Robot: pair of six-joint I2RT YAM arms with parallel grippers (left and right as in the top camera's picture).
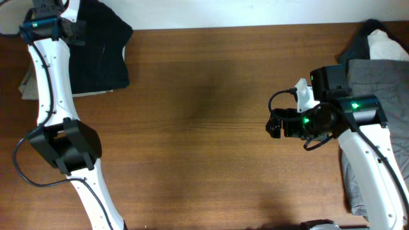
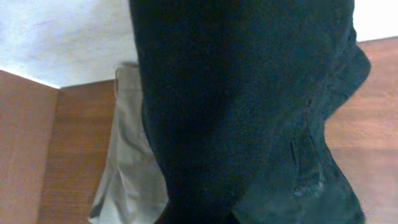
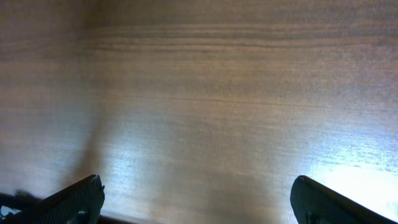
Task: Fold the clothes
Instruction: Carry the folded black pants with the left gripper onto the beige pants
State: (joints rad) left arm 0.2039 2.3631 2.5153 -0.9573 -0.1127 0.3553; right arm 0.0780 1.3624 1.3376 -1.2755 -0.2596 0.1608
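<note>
Two arms stand at opposite ends of the worktop [image 1: 192, 128], and the left one is holding up the black garment. The left fingers [image 1: 70, 29] are at the far corner, right over the black garment [image 1: 99, 54]. The left wrist view is filled with that dark cloth and shows no fingertip, but they are closed and pinching it. The right fingers [image 3: 73, 198] are spread wide over bare wood, with nothing between or under them.

Just beside the left fingers, partly under the black garment, lies a beige garment [image 2: 124, 155]. Behind the right fingers, well apart from them, lies a grey garment [image 1: 370, 70], with a white one [image 1: 391, 45] beyond it. The black piece hangs from the left fingers, over the beige one.

Several things could go wrong from here. The black cloth overlaps the beige, so moving the black piece could drag the beige piece along. Part of the black garment seems to lie past the far edge of the worktop. A weak or shallow grip there might let the cloth's own weight pull it off. The right fingers are far from it, so a pull by the left arm alone would probably bunch the cloth rather than spread it flat, and any fold made on it would be crooked.
</note>
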